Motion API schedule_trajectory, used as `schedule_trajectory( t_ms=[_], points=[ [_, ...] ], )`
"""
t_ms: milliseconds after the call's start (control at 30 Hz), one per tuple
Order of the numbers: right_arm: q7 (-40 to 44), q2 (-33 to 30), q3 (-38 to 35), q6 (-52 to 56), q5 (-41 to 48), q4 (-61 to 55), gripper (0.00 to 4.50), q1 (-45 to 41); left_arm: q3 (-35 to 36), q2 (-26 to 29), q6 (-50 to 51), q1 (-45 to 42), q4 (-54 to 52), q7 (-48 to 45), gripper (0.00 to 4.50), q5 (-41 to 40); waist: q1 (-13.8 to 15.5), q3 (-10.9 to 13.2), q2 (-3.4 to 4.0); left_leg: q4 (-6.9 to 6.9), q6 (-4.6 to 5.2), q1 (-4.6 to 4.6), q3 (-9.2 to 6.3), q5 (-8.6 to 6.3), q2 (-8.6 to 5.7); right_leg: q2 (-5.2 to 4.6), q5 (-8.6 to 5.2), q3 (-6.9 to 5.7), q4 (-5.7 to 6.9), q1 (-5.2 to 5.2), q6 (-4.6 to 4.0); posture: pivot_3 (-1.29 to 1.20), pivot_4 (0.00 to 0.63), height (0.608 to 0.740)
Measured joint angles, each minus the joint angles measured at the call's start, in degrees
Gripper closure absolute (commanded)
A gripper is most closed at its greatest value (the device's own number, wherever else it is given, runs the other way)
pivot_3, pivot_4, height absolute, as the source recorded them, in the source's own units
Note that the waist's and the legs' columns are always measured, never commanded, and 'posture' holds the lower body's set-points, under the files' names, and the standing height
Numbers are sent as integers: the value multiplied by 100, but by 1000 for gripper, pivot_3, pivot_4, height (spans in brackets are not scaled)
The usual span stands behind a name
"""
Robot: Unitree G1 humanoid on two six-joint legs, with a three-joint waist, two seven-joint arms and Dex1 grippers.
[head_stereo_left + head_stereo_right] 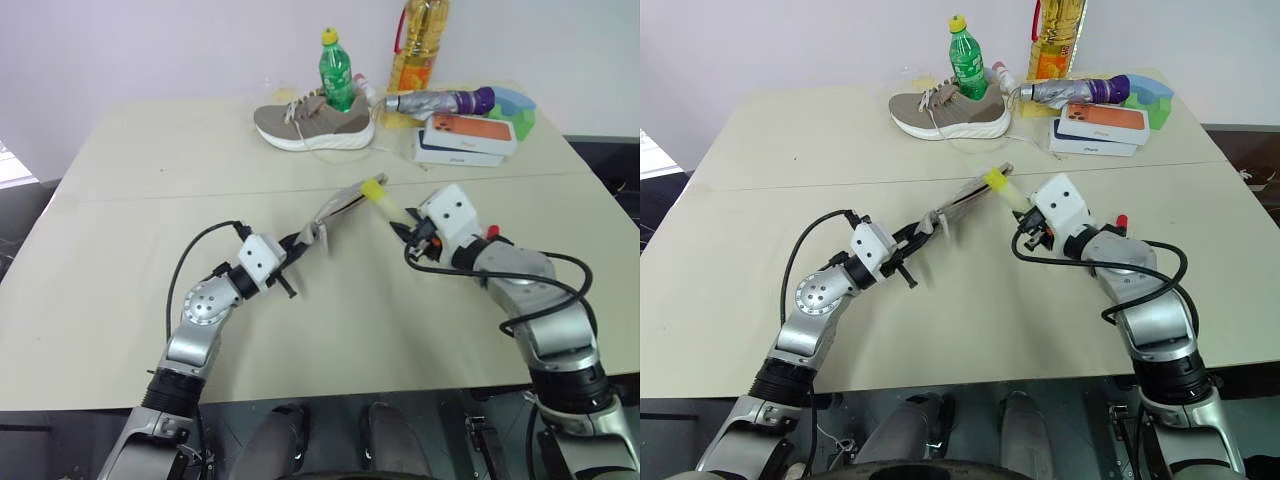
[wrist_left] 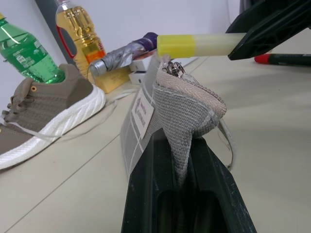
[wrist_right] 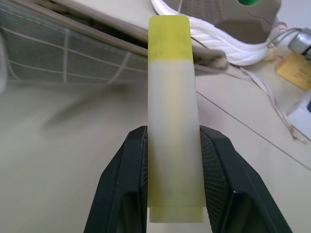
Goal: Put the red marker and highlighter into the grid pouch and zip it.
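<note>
Left tool [image 1: 296,243] is clamped on one end of the grid pouch [image 1: 335,208], holding it lifted off the worktop [image 1: 120,290] and angled toward 1 o'clock; in the left wrist view the fabric is pinched between the black fingers [image 2: 146,194] and a zip pull sits at the top edge. The pouch has a small white label [image 2: 142,114] with printing on it, too small and skewed to read. Right tool [image 1: 410,226] grips the highlighter [image 1: 382,200] by its pale body, yellow cap forward, pointing at about 10 o'clock; cap tip is just beside the pouch's far end, and I can't tell whether they touch. The right wrist view has the highlighter upright between both pads [image 3: 217,165], with the pouch's dark opening behind the cap. Red marker [image 1: 1121,220] lies on the worktop just behind the right wrist, mostly hidden, only the red end visible. At the far edge, around 12 o'clock: a beige sneaker [image 1: 312,122], a green bottle [image 1: 336,72] standing at it, a yellow oil bottle [image 1: 418,45], a silver-and-purple tube-like item [image 1: 440,101], and stacked white boxes [image 1: 462,138] with an orange phone pictured on the lid. Probably phone packaging, no brand text legible.
</note>
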Motion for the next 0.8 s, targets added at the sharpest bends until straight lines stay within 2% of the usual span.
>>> schedule_trajectory(
  t_ms=[533, 800],
  points=[
    [91, -113, 63, 100, -10, 0, 3603, 1, -10, -4, -39, 0, 0, -34, 4500, 5, -1, 0, 0, 1, 0, -1, 0, 0, 0, 0, 0, 0, 1, -1, 0, 0, 150, 740],
    [672, -778, 466, -44, -81, -117, 3603, 35, -91, 287, -244, 72, -1, -504, 4500, 2, -2, 0, 0, 2, 0, -5, 1, 0, 0, 0, 0, 0, 1, -6, 0, 0, 150, 740]
  ],
)
